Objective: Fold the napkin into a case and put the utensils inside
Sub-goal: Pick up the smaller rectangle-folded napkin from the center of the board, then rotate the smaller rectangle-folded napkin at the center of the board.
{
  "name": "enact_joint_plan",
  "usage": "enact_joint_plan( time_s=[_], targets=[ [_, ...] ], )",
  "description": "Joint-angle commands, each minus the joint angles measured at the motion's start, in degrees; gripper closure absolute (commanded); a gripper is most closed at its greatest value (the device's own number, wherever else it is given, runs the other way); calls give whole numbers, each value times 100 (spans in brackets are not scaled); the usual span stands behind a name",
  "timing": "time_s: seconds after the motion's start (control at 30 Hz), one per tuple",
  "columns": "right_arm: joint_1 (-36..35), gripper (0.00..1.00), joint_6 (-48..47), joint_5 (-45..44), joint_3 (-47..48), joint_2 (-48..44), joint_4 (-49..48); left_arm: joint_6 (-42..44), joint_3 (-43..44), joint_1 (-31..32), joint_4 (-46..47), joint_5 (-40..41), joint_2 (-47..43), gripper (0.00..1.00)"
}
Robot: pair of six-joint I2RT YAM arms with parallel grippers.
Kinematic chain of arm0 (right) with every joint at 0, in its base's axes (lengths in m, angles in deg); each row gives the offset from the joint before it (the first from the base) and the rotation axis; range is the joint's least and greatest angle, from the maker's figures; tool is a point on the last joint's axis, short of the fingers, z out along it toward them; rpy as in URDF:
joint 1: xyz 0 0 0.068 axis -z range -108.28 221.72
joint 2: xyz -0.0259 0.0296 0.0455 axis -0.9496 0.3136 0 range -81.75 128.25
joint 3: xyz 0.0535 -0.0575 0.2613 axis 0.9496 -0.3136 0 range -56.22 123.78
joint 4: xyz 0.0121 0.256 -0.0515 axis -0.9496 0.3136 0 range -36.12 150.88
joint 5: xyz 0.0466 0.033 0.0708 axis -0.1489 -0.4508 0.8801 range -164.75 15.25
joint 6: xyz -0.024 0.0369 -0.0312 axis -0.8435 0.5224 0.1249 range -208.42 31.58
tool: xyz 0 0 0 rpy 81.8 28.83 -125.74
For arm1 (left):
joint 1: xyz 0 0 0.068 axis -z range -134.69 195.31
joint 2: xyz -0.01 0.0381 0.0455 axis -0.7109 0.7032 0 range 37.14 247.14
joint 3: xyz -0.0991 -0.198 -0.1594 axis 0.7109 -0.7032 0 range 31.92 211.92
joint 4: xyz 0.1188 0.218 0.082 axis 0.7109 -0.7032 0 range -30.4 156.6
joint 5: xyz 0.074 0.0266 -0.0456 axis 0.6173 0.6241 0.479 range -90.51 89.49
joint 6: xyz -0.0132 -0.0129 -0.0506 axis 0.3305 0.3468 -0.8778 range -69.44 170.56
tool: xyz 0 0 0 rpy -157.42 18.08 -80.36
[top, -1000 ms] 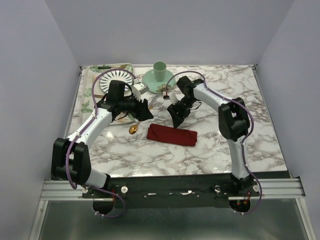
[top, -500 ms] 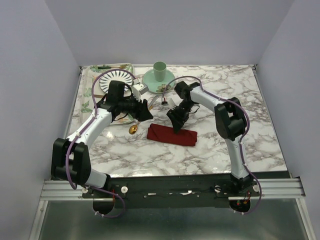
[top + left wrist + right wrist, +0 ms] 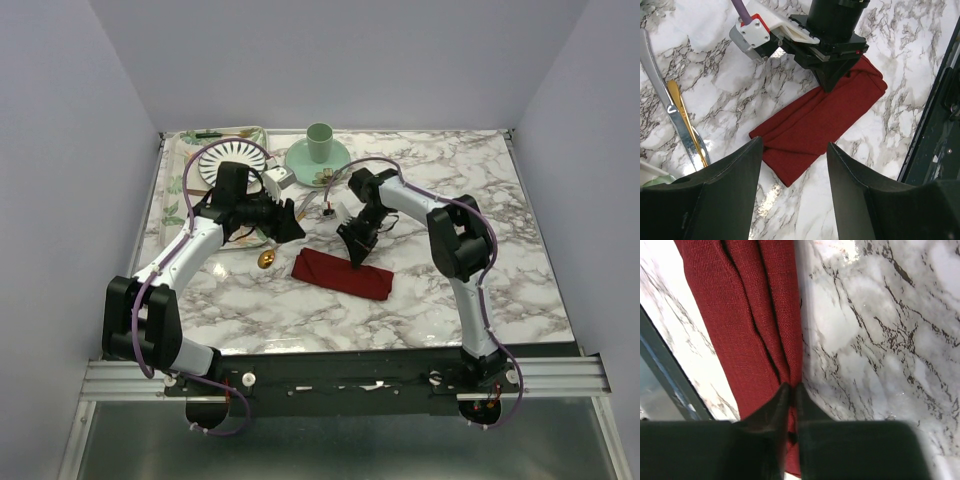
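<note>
Right gripper pinches the folded napkin, left gripper hovers open to its left, utensils not yet inside.

Far left: white round plate with dark stripes [image 3: 222, 166] on a patterned tray [image 3: 180, 150]. Left gripper [image 3: 290, 224] is above the white marble table [image 3: 480, 300], jaws spread wide with nothing between them, fingers [image 3: 725, 175] clear of the cloth. Slim silver table knife [image 3: 662, 100] and small shiny gold spoon [image 3: 266, 258] lie side by side, close to touching, just left of the napkin and apart from it. Dark red cloth napkin [image 3: 343, 273] lies flat as a narrow long rectangle, centre of table, between the arms. Right gripper [image 3: 358, 250] is down on its far long edge, jaws pressed together on a fold of cloth [image 3: 791, 387]. Far centre: pale green cup [image 3: 319, 141] on a green saucer [image 3: 300, 158].
</note>
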Motion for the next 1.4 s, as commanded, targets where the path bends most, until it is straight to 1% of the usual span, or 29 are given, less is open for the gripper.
enact_joint_plan(
  time_s=[0.0,0.27,0.53,0.8,1.1,1.37],
  targets=[
    [-72,99,-99,-149,14,-89,-45,-46,-68,-68,129,159,-120,35],
    [-63,99,-125,-324,49,-589,-1,-222,-147,-191,244,195,-147,35],
    [-54,99,-433,-1361,102,-959,-299,-204,-183,-288,252,195,-164,36],
    [-54,99,-416,-2187,85,-1293,-835,-213,-200,-341,244,230,-191,36],
    [-283,99,-468,-2829,-916,-1978,-1810,-283,-253,-349,279,282,-217,36],
    [-810,99,-468,-3295,-1980,-2506,-2698,-283,-244,-367,226,309,-199,36]
  ],
)
